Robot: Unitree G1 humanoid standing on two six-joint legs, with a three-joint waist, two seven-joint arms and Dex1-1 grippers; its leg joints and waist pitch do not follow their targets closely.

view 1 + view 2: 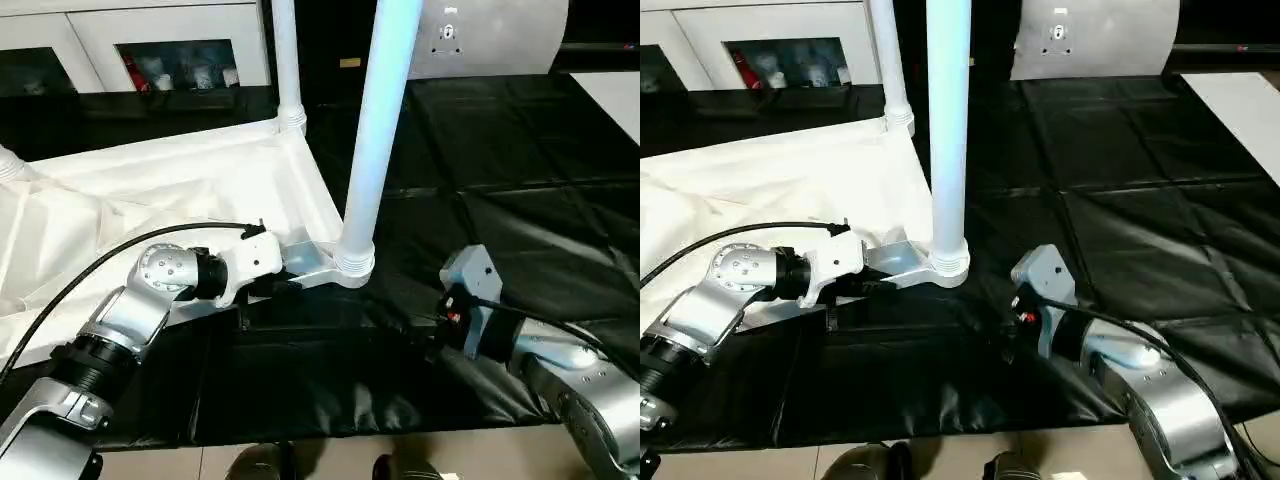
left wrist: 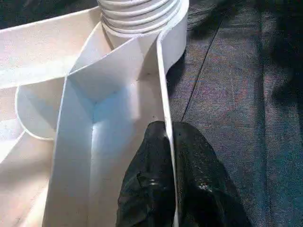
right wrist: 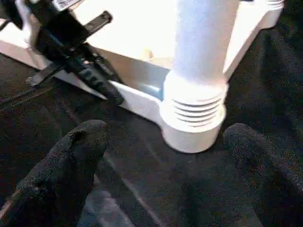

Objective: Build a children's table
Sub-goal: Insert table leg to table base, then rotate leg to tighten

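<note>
The children's table lies upside down on the black-covered work table, its ribbed white underside (image 1: 180, 190) facing up. One long white leg (image 1: 375, 130) stands upright in the near corner socket (image 1: 352, 265), and a second leg (image 1: 287, 60) rises at the far corner. My left gripper (image 2: 168, 189) is shut on the top's thin rim (image 2: 163, 94) just beside that near socket, one finger on each side of the wall. My right gripper (image 3: 163, 146) is open, low over the cloth. Its fingers (image 3: 71, 156) stand to the right of the socket's ribbed collar (image 3: 194, 113) without touching it.
Wrinkled black cloth (image 1: 520, 200) covers the work table to the right and in front. White cabinets with glass doors (image 1: 170, 60) stand behind, with a silver panel (image 1: 490, 35) at the back right. A black cable (image 1: 90, 270) loops over my left forearm. The table's near edge meets the floor (image 1: 330, 455).
</note>
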